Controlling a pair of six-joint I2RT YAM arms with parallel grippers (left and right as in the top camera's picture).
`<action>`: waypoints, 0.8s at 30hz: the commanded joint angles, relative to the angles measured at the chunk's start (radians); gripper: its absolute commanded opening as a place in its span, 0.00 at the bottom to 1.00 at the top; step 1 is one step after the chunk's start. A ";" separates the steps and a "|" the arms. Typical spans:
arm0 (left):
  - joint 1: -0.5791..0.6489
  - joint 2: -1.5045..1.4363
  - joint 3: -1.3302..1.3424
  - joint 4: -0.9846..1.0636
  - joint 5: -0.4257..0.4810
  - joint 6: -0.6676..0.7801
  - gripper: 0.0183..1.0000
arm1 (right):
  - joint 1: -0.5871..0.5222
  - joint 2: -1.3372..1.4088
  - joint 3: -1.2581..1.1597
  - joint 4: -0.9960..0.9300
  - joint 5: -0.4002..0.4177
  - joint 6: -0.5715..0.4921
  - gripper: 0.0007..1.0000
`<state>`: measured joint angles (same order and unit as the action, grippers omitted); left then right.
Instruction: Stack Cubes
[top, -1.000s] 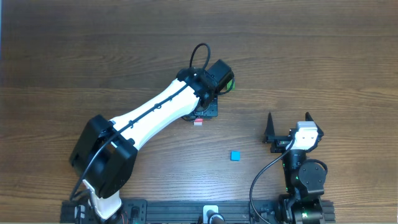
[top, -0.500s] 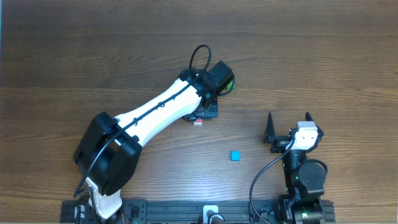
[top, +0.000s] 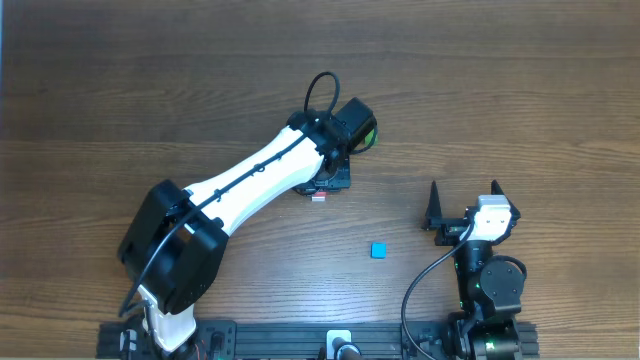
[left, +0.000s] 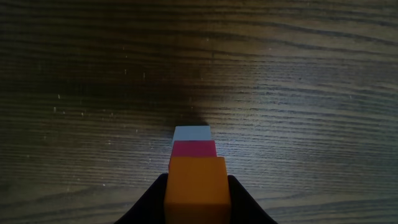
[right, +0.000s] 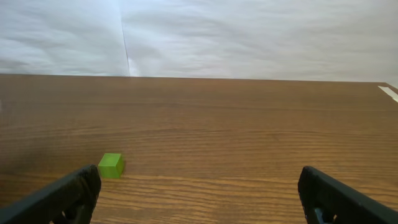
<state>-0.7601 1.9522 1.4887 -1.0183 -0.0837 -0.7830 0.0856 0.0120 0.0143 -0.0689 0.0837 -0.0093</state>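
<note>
Clamping the orange cube (left: 196, 190) in the left gripper (left: 196, 182), with the fingers closed flat on two opposite side faces. Holding it in line over the red cube (left: 194, 149) and the white cube (left: 191, 133), near the middle of the table (top: 520, 90). Reading these as one column: white lowest, red on it, orange uppermost. Not telling contact from a slight gap between orange and red. Gripping by the sides, probably to leave the bottom face free for seating and to keep the fingers off the cubes below.

Presenting no long axis, with all edges equal. Squaring the orange cube's faces with those of the red one, and showing no visible twist or tilt against it.

Resting the right gripper (top: 464, 205) near its own base at the table's right, jaws spread wide and holding nothing, likely for clearance from the left arm. Leaving the blue cube (top: 378, 250) loose between the two arms, well apart from the column, and the green cube (right: 111, 165) farther up the table near the left arm's wrist, both unstacked.

Judging the next need: releasing only with orange seated fully on red. Risking a toppled column with off-centre seating.
</note>
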 joint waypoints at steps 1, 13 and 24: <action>0.005 -0.020 0.016 -0.003 0.016 -0.014 0.02 | -0.006 -0.006 -0.009 0.002 -0.008 -0.006 0.99; 0.005 -0.020 0.016 -0.006 0.034 -0.019 0.02 | -0.006 -0.006 -0.009 0.002 -0.008 -0.006 0.99; 0.012 -0.021 0.016 -0.006 0.011 -0.018 0.02 | -0.006 -0.006 -0.009 0.002 -0.008 -0.006 0.99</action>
<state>-0.7589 1.9522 1.4887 -1.0237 -0.0643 -0.7837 0.0856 0.0120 0.0143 -0.0689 0.0837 -0.0086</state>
